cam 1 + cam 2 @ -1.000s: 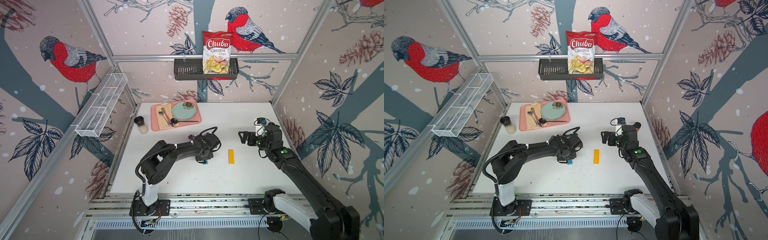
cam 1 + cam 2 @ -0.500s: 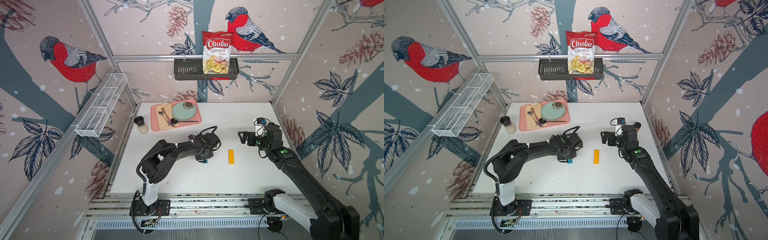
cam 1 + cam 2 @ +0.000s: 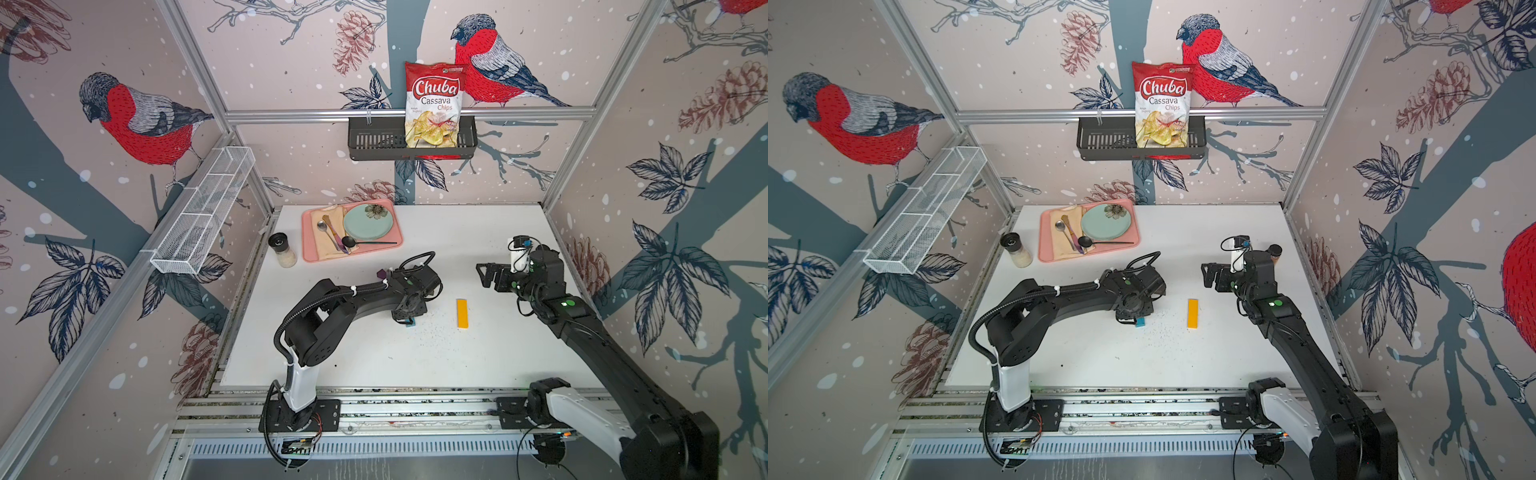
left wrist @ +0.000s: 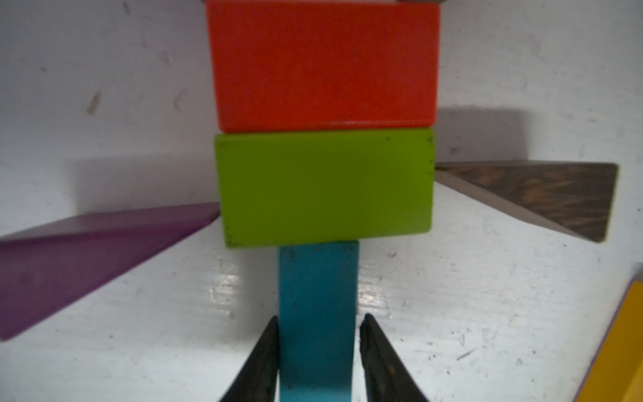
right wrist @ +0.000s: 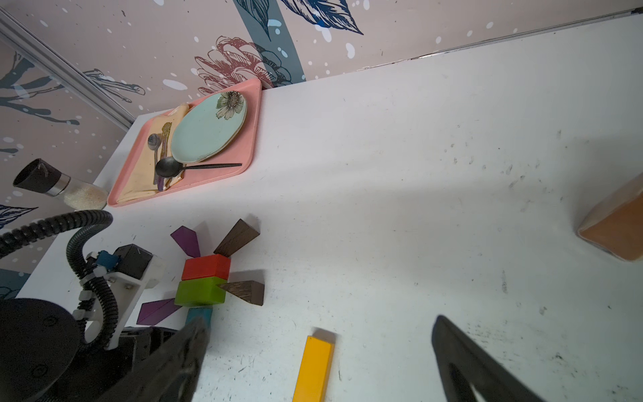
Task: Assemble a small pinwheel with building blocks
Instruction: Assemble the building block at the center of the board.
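You've got a pink tray [image 3: 308, 232] at the back holding a green plate [image 3: 368, 224], napkin [image 3: 325, 249] and spoons [image 3: 348, 241]. A shaker [image 3: 283, 250] is just beside it, and a chips bag [image 3: 434, 104] sits in the wall basket [image 3: 374, 141] above.

The only lettering that can be read is on the chips bag [image 3: 434, 104], which is in the upper middle of the frame in both top views [image 3: 1163, 102] and stands upright in a black basket [image 3: 374, 139]. On the bag's red upper panel the brand "Chuba" is written in large white script. Below it, on the white field, "Cassava" is printed in dark letters. "Chips" follows in red one line lower, set toward the right. A thin strip of print runs along the bag's top edge. There are a few tiny lines left of "Chips" and a small red mark over the pictured chips. All of these are too small to read.
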`<act>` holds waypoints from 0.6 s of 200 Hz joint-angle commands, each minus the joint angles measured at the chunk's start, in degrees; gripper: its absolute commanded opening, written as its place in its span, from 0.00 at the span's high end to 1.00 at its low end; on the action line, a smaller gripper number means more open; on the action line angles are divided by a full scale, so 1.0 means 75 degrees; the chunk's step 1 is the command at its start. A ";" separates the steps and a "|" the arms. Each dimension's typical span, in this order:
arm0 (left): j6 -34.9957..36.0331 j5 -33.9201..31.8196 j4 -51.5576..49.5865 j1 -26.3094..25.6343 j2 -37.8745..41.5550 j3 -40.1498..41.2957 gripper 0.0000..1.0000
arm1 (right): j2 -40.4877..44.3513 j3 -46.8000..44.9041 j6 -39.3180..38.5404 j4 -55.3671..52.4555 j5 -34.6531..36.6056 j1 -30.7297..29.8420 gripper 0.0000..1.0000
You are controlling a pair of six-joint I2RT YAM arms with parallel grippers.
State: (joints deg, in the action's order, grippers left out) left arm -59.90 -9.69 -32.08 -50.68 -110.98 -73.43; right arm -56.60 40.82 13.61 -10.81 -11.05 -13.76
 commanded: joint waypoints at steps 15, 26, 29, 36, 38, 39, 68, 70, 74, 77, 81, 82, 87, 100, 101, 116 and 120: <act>0.0029 -0.0193 -0.0059 0.0020 -0.0029 -0.0061 0.52 | 0.0013 -0.0005 -0.0001 0.0102 -0.0120 0.0006 0.01; 0.0029 -0.0207 -0.0059 0.0018 -0.0017 -0.0068 0.49 | 0.0011 -0.0002 -0.0006 0.0100 -0.0121 0.0000 0.00; 0.0029 -0.0213 -0.0049 0.0020 -0.0024 -0.0074 0.49 | 0.0011 -0.0004 -0.0006 0.0097 -0.0119 0.0004 0.00; 0.0029 -0.0203 -0.0026 0.0018 -0.0004 -0.0060 0.48 | 0.0006 -0.0005 -0.0005 0.0087 -0.0122 0.0006 0.01; 0.0024 -0.0200 -0.0027 0.0018 -0.0004 -0.0052 0.48 | 0.0001 -0.0005 -0.0008 0.0089 -0.0121 0.0001 0.00; 0.0021 -0.0198 -0.0026 0.0018 -0.0004 -0.0053 0.48 | 0.0000 -0.0005 -0.0009 0.0091 -0.0121 0.0003 0.01; 0.0040 -0.0138 0.0127 0.0022 0.0043 -0.0006 0.45 | -0.0047 -0.0005 0.0000 0.0087 -0.0147 0.0001 0.01; 0.0041 -0.0146 0.0137 0.0019 0.0043 -0.0006 0.45 | -0.0047 -0.0005 0.0002 0.0086 -0.0151 0.0005 0.00; 0.0051 -0.0132 0.0150 0.0020 0.0045 0.0002 0.45 | -0.0046 -0.0005 -0.0004 0.0088 -0.0147 0.0006 0.01; 0.0053 -0.0126 0.0157 0.0020 0.0052 0.0001 0.45 | -0.0047 -0.0005 -0.0004 0.0084 -0.0150 0.0001 0.01; 0.0063 -0.0127 0.0164 0.0019 0.0049 -0.0002 0.45 | -0.0047 -0.0005 -0.0014 0.0093 -0.0144 0.0006 0.01; 0.0064 -0.0132 0.0164 0.0018 0.0052 -0.0004 0.45 | -0.0047 -0.0005 -0.0012 0.0087 -0.0144 0.0006 0.00; 0.0086 -0.0124 0.0194 0.0027 0.0049 0.0007 0.45 | -0.0047 -0.0005 -0.0010 0.0082 -0.0147 0.0006 0.00; 0.0107 -0.0069 0.0296 0.0025 0.0076 0.0051 0.45 | -0.0059 -0.0006 -0.0017 0.0082 -0.0139 0.0006 0.00; 0.0109 -0.0062 0.0300 0.0022 0.0077 0.0057 0.45 | -0.0059 -0.0006 -0.0013 0.0076 -0.0136 0.0006 0.00; 0.0072 -0.0020 0.0317 0.0019 0.0055 0.0096 0.45 | -0.0078 -0.0005 -0.0009 0.0078 -0.0145 0.0006 0.01; 0.0065 -0.0021 0.0296 0.0020 0.0055 0.0094 0.45 | -0.0082 0.0006 -0.0012 0.0081 -0.0150 0.0006 0.00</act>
State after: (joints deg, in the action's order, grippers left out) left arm -59.53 -9.26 -30.11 -50.68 -110.85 -73.12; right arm -56.99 40.80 13.61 -10.81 -11.77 -13.76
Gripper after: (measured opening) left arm 0.549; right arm 0.995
